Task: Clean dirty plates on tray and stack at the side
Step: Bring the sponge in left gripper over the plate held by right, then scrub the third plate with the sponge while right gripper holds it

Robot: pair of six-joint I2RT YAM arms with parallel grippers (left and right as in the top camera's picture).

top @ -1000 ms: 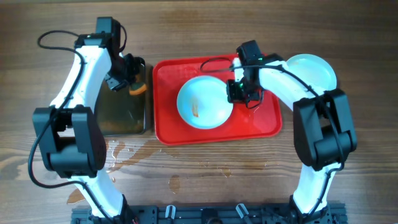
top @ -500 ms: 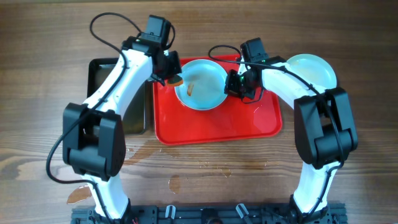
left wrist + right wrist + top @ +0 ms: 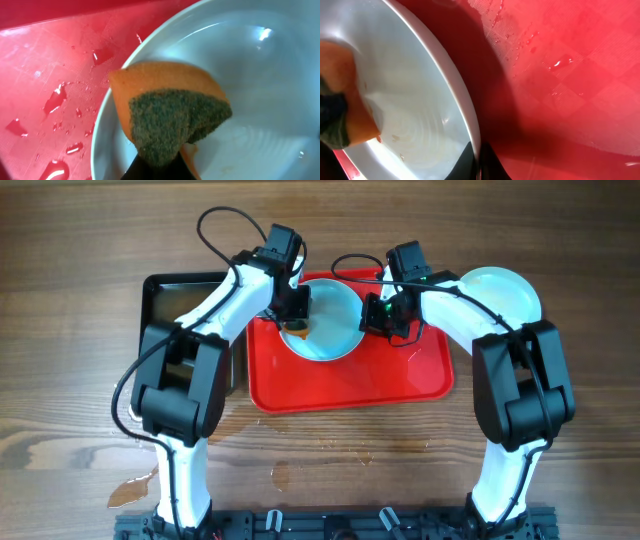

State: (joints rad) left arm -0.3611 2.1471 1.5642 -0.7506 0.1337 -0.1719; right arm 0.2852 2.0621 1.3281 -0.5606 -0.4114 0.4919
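Note:
A pale blue plate (image 3: 335,325) is held tilted over the red tray (image 3: 350,385). My right gripper (image 3: 378,318) is shut on the plate's right rim (image 3: 470,115), one finger on each side. My left gripper (image 3: 296,318) is shut on an orange sponge with a dark green scrub face (image 3: 175,120) and presses it against the plate's inner left side (image 3: 260,75). The sponge also shows at the left of the right wrist view (image 3: 340,110). A second plate (image 3: 500,292) lies on the table to the right of the tray.
A black tray (image 3: 165,295) with brownish water stands left of the red tray. Water drops lie on the red tray (image 3: 60,95). Puddles lie on the wooden table (image 3: 280,475) at the front.
My left arm has swung right from the black tray to the plate, bringing the sponge against its inside. The right gripper shifted the plate a little toward the tray's far side and now holds still.

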